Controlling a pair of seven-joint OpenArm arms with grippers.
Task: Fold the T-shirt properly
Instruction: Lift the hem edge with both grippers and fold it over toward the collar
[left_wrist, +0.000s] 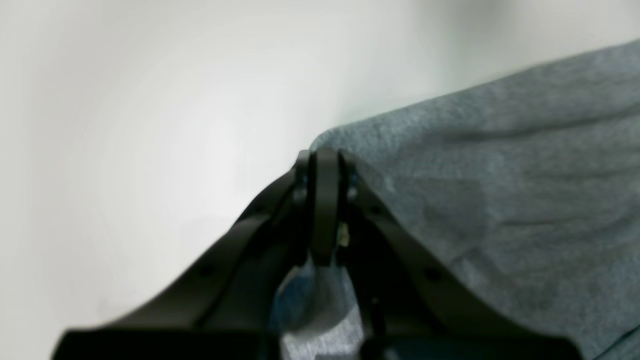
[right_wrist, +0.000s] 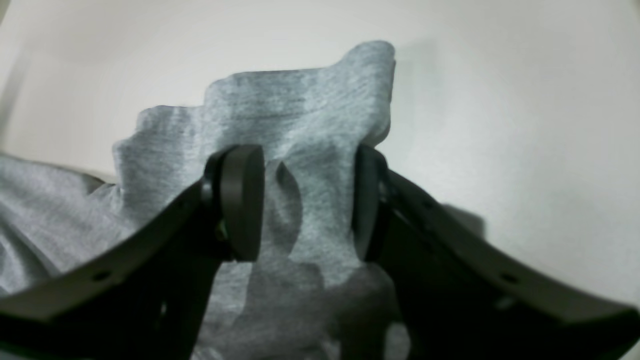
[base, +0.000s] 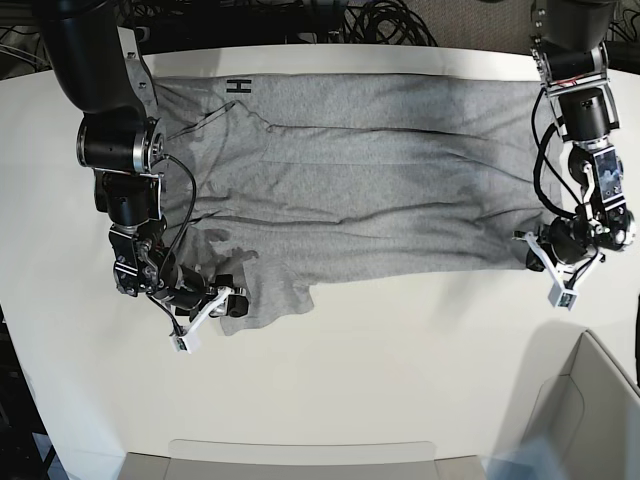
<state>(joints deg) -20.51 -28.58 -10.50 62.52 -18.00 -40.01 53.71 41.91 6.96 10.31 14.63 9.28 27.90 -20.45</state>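
One grey T-shirt (base: 350, 170) is spread flat across one white counter (base: 400, 380), between two black pincers. The left pincer (left_wrist: 325, 165) is seen clamped tight on one corner of the cloth, which is bunched between its jaws and stretches away to its right. The right pincer (right_wrist: 305, 200) is seen with jaws partly open, one rumpled sleeve lying between them, ungripped. One cardboard box (base: 590, 410) is seen just below the left pincer in the base view.
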